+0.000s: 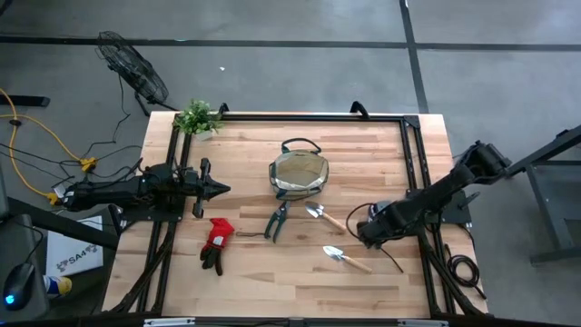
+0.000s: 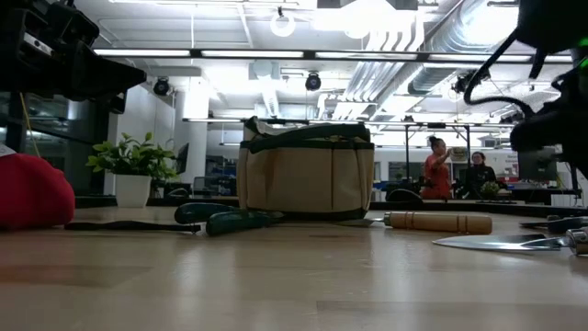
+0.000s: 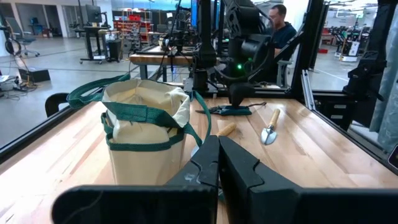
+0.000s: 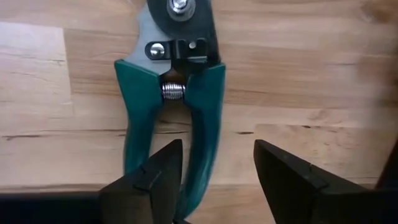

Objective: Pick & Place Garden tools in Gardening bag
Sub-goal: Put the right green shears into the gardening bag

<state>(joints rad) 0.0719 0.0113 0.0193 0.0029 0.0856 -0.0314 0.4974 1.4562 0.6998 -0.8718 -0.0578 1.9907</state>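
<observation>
At centre right of the high view, the right tool (image 1: 365, 228) sits low over the worktop (image 1: 272, 291), and its body hides whatever lies beneath it there. The right wrist view fills that gap: the right tool (image 4: 214, 180) has its fingers (image 4: 155, 180) apart, standing over the teal handles of a pair of shears (image 4: 171, 106). One handle lies between the fingers and the other runs under one of them. We cannot tell whether the fingers touch the handles. The blades are cut off at the top edge.

At centre left, the left tool (image 1: 218, 189) points toward the bag (image 1: 298, 173) with its fingers together and nothing in them. Its own view shows the closed left tool (image 3: 217, 162) low in the frame, with the bag (image 3: 146, 134) upright just beyond.

The bag stands upper centre on the worktop. We cannot make out anything inside it.

Second shears (image 1: 277, 218) lie below the bag. A trowel (image 1: 322, 216) lies just right of them. Another trowel (image 1: 345, 258) is lower right, and the glove (image 1: 216, 238) lower left.

The low view cuts off the glove (image 2: 32, 193) at the left edge and one trowel's handle at the right. A plant (image 1: 197, 116) stands at the upper left corner.
</observation>
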